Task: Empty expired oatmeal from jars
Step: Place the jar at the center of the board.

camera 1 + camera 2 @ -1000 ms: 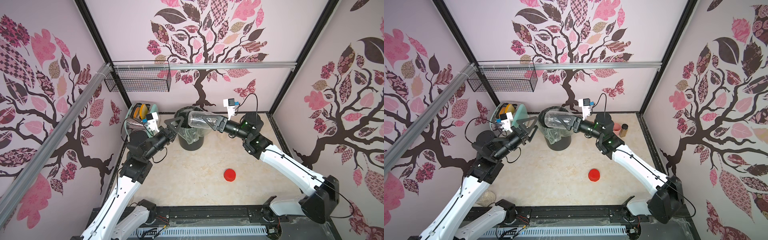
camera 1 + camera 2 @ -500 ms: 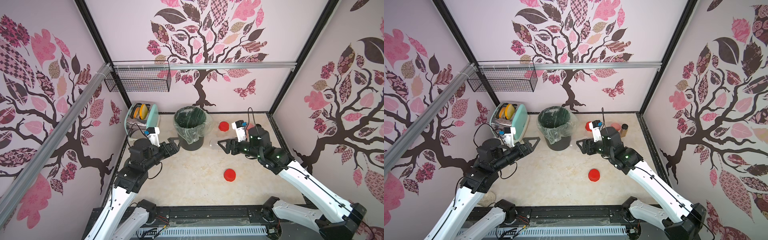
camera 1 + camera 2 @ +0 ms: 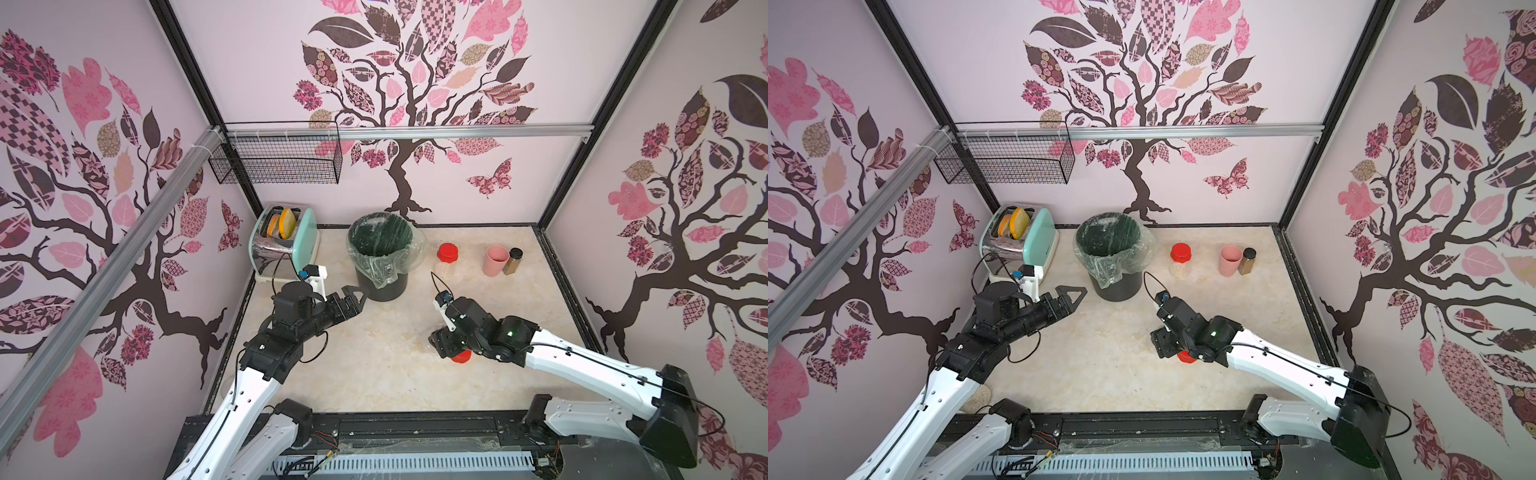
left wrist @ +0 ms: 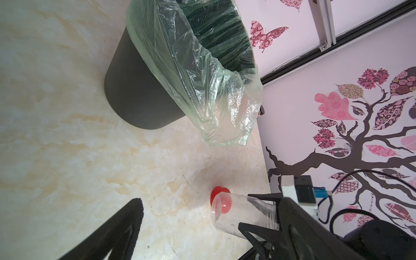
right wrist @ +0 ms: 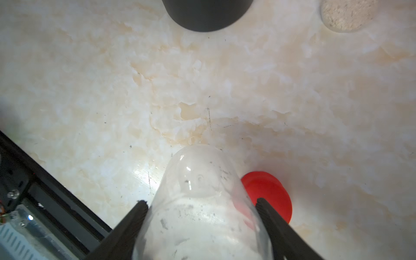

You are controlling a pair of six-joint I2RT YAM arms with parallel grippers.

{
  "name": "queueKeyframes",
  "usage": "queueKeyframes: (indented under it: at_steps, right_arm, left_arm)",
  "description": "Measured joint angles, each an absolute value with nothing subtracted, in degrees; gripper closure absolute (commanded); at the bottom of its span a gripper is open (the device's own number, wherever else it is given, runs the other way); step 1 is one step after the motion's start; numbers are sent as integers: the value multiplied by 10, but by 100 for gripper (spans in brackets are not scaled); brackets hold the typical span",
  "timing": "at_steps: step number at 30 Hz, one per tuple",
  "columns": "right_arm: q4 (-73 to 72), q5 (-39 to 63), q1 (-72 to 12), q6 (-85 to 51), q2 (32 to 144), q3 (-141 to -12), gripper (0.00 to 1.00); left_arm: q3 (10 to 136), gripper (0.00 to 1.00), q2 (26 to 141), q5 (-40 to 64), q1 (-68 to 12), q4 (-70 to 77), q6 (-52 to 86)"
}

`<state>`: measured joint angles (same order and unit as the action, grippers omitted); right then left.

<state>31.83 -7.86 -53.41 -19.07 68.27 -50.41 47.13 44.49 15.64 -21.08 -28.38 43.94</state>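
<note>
Though pale, marbled tabletop (image 3: 374,365), floral walls (image 3: 257,62).

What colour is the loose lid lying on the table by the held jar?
Bright red. The lid shows best in the right wrist view.

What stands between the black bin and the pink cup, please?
A red-lidded jar holding oatmeal stands there, apart from bin and pink cup, in both top views.
</note>
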Motion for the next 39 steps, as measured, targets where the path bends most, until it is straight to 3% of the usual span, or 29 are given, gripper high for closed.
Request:
queueKeyframes:
  at_steps: [22, 29, 39]
  right_arm:
    - [320, -135, -543, -191, 754, -489, 37]
    - [319, -139, -507, -192, 759, -489, 35]
    - [319, -141, -486, -187, 770, -488, 25]
  left_arm:
    - [466, 2, 444, 142, -210, -288, 418]
    - [460, 2, 440, 142, -210, -289, 416]
    - [458, 2, 435, 142, -210, -289, 411]
